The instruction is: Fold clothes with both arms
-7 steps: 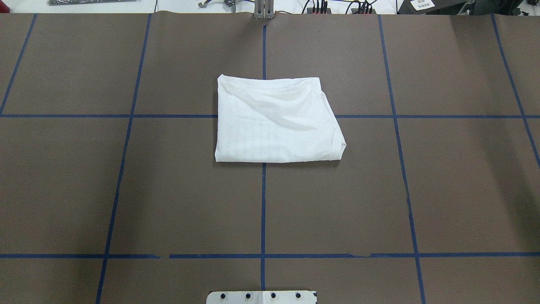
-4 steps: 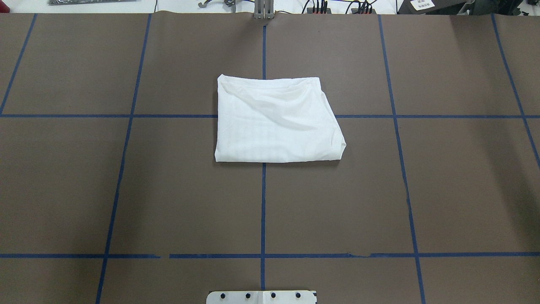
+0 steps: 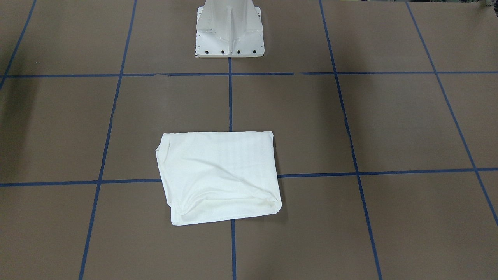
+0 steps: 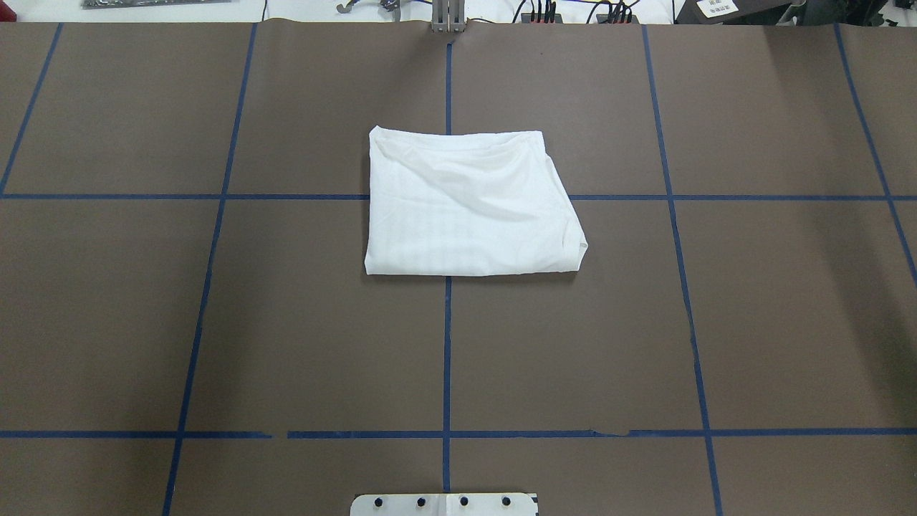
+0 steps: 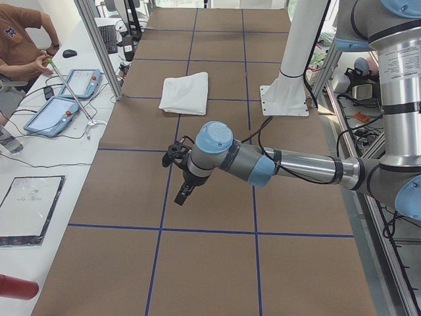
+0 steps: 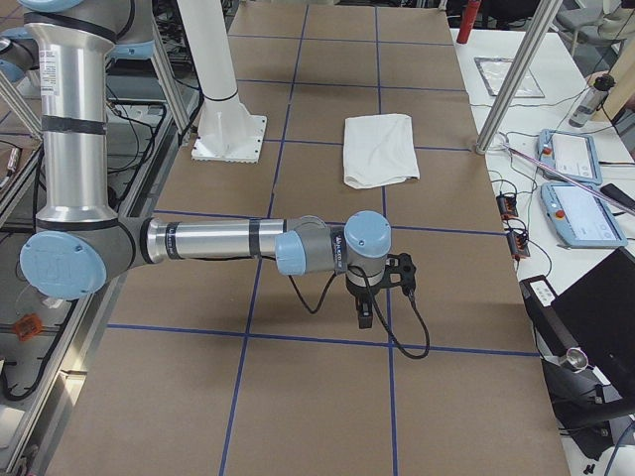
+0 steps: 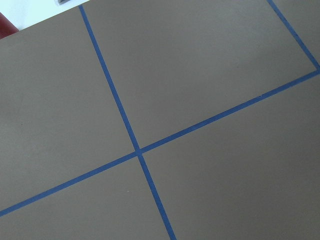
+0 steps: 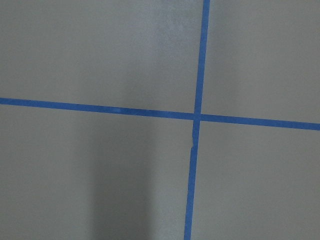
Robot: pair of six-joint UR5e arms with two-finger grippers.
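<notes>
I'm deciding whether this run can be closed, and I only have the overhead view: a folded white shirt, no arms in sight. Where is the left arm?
Observer: The left arm is stretched out over the table near the robot's left end, well apart from the shirt.
Operator: And the right arm?
Observer: The right arm reaches out over the opposite end, the right gripper pointing down, also away from the shirt.
Operator: Is cloth caught in either set of jaws?
Observer: Each wrist camera shows only brown table with a blue tape crossing, no cloth. Whether the jaws are open I cannot tell.
</notes>
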